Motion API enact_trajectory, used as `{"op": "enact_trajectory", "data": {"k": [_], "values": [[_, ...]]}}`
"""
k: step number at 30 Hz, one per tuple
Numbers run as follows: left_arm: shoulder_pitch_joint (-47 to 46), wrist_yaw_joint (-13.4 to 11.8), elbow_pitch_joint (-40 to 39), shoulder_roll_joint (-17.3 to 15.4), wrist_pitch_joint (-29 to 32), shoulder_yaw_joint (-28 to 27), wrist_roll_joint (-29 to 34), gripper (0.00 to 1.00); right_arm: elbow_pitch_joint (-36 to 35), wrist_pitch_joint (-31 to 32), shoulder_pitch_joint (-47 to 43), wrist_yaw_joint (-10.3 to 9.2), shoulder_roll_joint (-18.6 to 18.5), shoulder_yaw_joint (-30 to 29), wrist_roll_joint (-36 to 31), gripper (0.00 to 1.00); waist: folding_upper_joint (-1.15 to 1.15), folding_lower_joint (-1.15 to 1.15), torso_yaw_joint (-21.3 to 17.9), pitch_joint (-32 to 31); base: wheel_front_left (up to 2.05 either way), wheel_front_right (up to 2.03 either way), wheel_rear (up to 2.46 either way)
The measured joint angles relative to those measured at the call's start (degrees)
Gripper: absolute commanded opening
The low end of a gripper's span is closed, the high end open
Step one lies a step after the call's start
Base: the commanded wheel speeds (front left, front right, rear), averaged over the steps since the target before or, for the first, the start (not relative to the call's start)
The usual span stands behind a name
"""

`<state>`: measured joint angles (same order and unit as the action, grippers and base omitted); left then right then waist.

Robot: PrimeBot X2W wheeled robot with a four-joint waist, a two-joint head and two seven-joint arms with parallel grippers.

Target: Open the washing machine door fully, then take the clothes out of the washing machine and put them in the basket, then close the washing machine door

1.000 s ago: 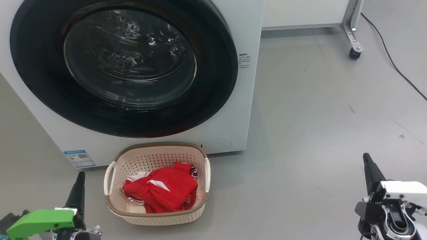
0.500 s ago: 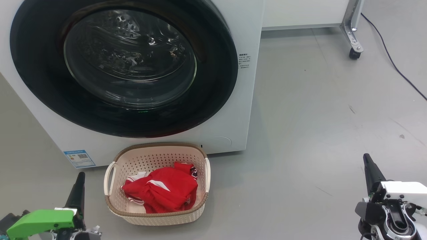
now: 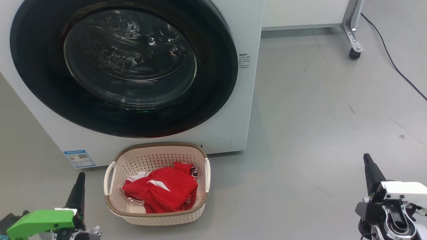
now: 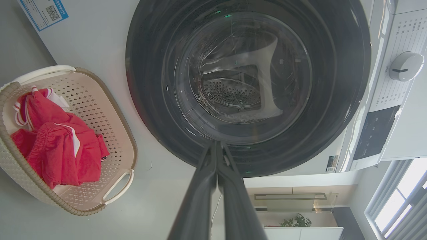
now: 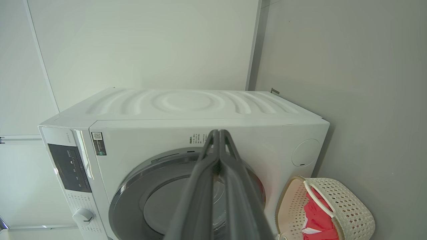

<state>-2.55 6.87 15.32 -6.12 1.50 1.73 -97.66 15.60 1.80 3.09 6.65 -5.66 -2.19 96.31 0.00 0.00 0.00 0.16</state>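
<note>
The white washing machine point(image 3: 233, 110) stands with its round glossy black door point(image 3: 213, 76) flat against its front, the steel drum visible through the glass. On the floor right before it sits the cream basket point(image 3: 156, 218), and the red clothes point(image 3: 161, 191) lie bunched inside. My left gripper point(image 3: 80, 178) is shut at the lower left, just left of the basket, holding nothing. Far off at the lower right my right gripper point(image 3: 367, 159) is shut and empty too. The left wrist view shows the door point(image 4: 143, 100), the basket point(image 4: 116, 110) and the clothes point(image 4: 56, 143).
Grey floor spreads to the right of the machine. A metal frame leg on a caster point(image 3: 354, 53) stands at the back right, with a dark cable point(image 3: 397, 68) running across the floor beside it. A blue label point(image 3: 79, 158) marks the machine's lower left corner.
</note>
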Motion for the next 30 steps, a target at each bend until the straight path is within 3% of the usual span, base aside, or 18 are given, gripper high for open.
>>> {"op": "enact_trajectory", "data": {"k": [30], "values": [[-0.1,0.0,0.4,0.0,0.0,-0.2,0.0,0.00,0.3,0.4,0.0,0.05,0.1,-0.2,0.0,0.00,0.00,0.00,0.0,0.0,0.00,0.00,0.00]]}}
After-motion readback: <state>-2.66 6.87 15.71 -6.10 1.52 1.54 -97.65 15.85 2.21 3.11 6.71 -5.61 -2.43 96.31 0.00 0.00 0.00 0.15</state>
